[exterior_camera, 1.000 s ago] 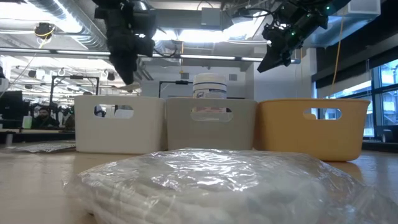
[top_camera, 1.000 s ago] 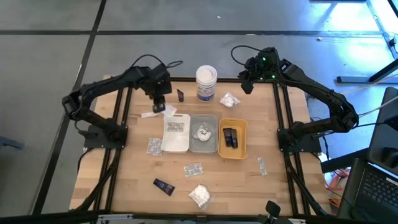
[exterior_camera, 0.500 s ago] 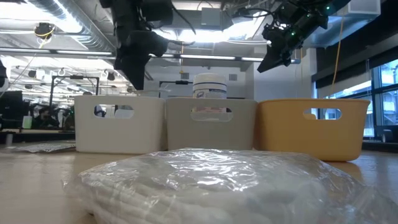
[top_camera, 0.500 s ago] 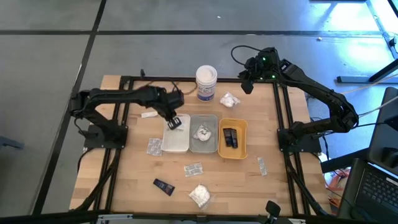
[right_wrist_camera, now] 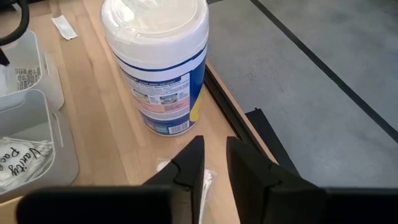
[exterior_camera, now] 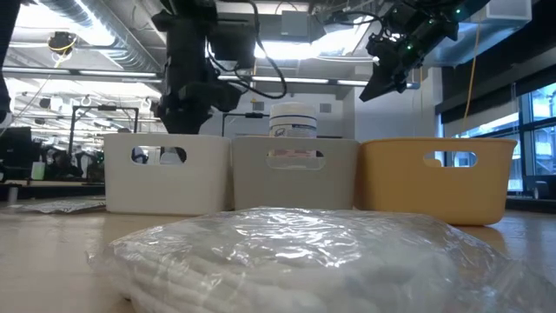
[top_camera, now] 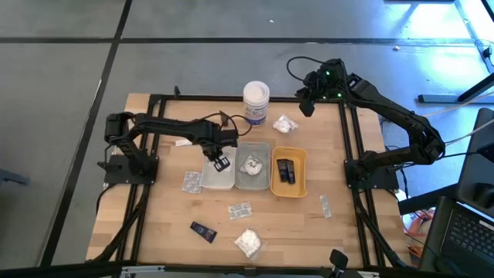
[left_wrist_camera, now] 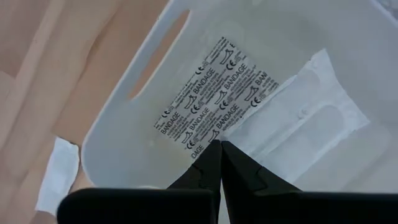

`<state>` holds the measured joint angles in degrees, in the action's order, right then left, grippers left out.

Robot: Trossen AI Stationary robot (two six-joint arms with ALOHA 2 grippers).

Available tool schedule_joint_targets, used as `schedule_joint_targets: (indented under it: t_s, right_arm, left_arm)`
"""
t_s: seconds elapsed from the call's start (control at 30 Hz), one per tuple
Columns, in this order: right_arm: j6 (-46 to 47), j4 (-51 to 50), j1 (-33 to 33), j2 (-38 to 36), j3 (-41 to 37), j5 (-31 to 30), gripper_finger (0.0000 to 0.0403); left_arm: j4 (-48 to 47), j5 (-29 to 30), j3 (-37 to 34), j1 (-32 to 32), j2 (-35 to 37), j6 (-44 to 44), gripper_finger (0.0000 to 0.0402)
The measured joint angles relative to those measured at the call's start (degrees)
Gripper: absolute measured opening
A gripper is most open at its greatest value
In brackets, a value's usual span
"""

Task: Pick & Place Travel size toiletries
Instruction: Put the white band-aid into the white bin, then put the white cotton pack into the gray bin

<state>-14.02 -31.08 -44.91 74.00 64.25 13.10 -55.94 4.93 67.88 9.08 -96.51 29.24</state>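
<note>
Left gripper (top_camera: 222,161) is over the white tray (top_camera: 205,179), fingers closed on the edge of a white flat sachet; in the left wrist view the closed tips (left_wrist_camera: 216,163) point down at a clear printed bandage sachet (left_wrist_camera: 210,99) lying flat on the tray floor, with the white flat sachet (left_wrist_camera: 298,130) partly over it. Right gripper (top_camera: 306,103) hangs high at the far right corner of the table, fingers (right_wrist_camera: 191,163) a small gap apart and empty, above a white wrapped bundle (top_camera: 285,123) that sits beside the white tub with a blue label (top_camera: 255,103).

Other toiletries:
- wrapped bundle (top_camera: 252,164) in the grey tray (top_camera: 265,183)
- two black tubes (top_camera: 285,170) in the orange tray (top_camera: 300,186)
- silvery sachet (top_camera: 191,181) on the table just left of the white tray
- white strip sachet (top_camera: 184,142) on the table under the left arm
- printed sachet (top_camera: 240,209) in front of the trays
- black tube (top_camera: 204,230) and a second wrapped bundle (top_camera: 248,242) near the front edge
- small sachet (top_camera: 325,205) to the right of the orange tray
</note>
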Motion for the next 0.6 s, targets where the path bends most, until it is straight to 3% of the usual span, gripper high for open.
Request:
schedule_joint_targets:
  t_s: [0.37,0.6]
  right_arm:
    - [0.00,-0.28,0.00,0.00,0.00,0.02,0.0075]
    - [-0.02,-0.28,0.00,0.00,0.00,0.02,0.0060]
  left_arm:
    - [1.33,0.54,0.00,-0.15,-0.17,0.44,0.0011]
    - [-0.56,0.54,0.00,0.01,-0.17,-0.79,0.0078]
